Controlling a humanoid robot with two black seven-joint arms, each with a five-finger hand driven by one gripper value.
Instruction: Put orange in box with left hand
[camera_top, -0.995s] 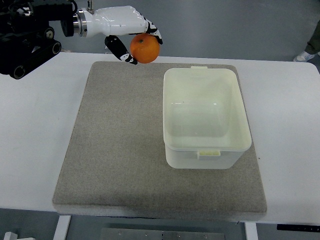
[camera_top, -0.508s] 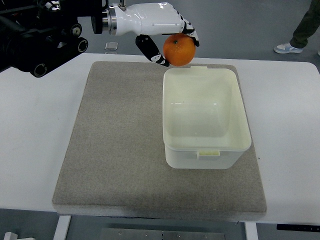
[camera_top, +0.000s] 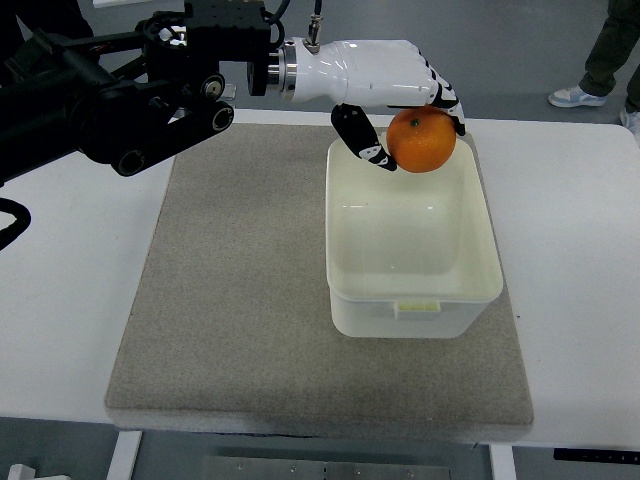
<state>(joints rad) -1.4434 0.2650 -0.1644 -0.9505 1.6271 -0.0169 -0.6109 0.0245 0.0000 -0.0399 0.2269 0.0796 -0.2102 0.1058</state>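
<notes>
The orange sat tucked under the left hand, gripped between the curled fingers on its far side and the thumb on the near side, hanging right over the back end of the box. The arm came in from the upper left, stretched out roughly level across the mat, palm facing down.

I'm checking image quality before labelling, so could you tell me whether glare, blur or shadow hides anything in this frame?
Top view: sharp throughout, even soft lighting; the orange in the left hand shows no motion blur; small bright glints on the box floor hide nothing; only a faint shadow falls on the mat beside the box.
</notes>
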